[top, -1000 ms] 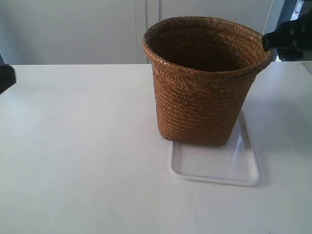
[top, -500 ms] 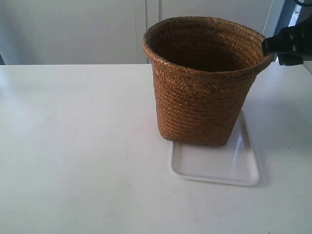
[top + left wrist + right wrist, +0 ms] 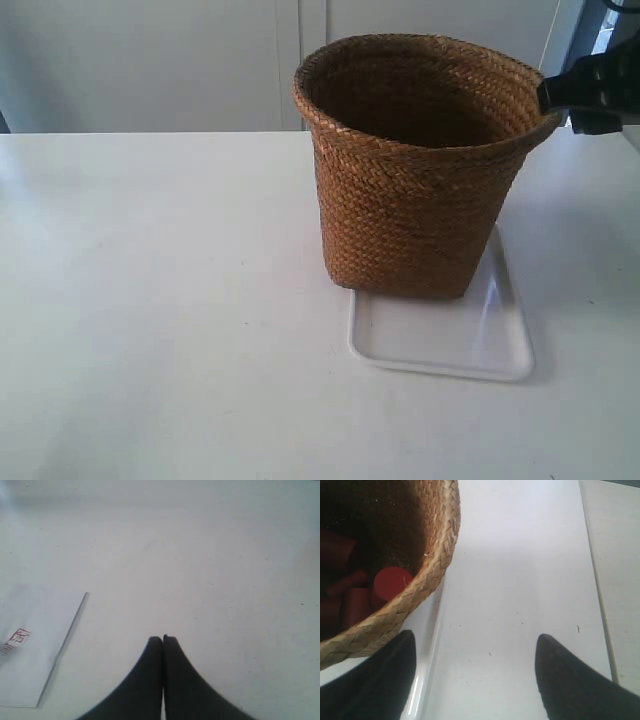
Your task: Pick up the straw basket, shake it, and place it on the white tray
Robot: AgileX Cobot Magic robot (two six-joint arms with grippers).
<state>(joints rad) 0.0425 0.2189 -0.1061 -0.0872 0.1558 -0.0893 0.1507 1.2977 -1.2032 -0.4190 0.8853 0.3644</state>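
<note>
On the white surface point(image 3: 150, 300), toward 2 o'clock in the exterior view, straw basket point(image 3: 420, 200) upright, base on the white tray's point(image 3: 440, 340) 12 o'clock end. Right claw point(image 3: 475, 636) released beside the basket's 3 o'clock rim, grasping nothing; left claw point(image 3: 163, 639) clenched, empty, above the surface. Red cylinders point(image 3: 392, 582) inside the basket.

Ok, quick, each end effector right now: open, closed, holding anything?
Left end effector: closed, holding nothing.
Right end effector: open, empty, beside the basket rim.

You found the far end of the white tray point(image 3: 440, 342) hidden by the straw basket point(image 3: 420, 210), and the red mark point(image 3: 18, 637) on the paper point(image 3: 35, 672) too small to read.
</note>
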